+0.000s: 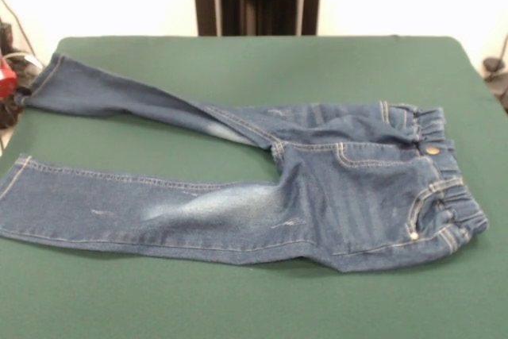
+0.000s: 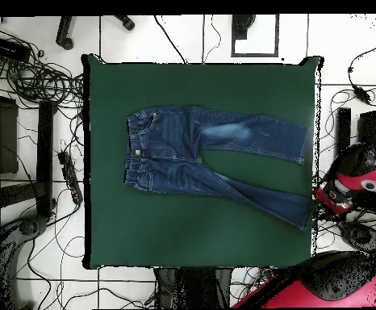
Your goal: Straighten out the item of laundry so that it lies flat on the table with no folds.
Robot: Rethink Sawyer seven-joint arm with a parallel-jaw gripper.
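Lying spread, jeans (image 1: 317, 188) (image 2: 199, 157), green table (image 1: 238, 299) (image 2: 199, 234)

We list the jeans (image 1: 317, 188) as blue denim cloth, matt, with faded pale patches on the legs, light stitching and a shiny brass-coloured button (image 1: 432, 149). We list the table (image 1: 238, 299) top as dark green, felt-like, matt cloth.

Blue denim jeans (image 1: 317, 188) (image 2: 199, 157) spread, seemingly flat, legs apart, on green table (image 1: 254, 299) (image 2: 199, 234)
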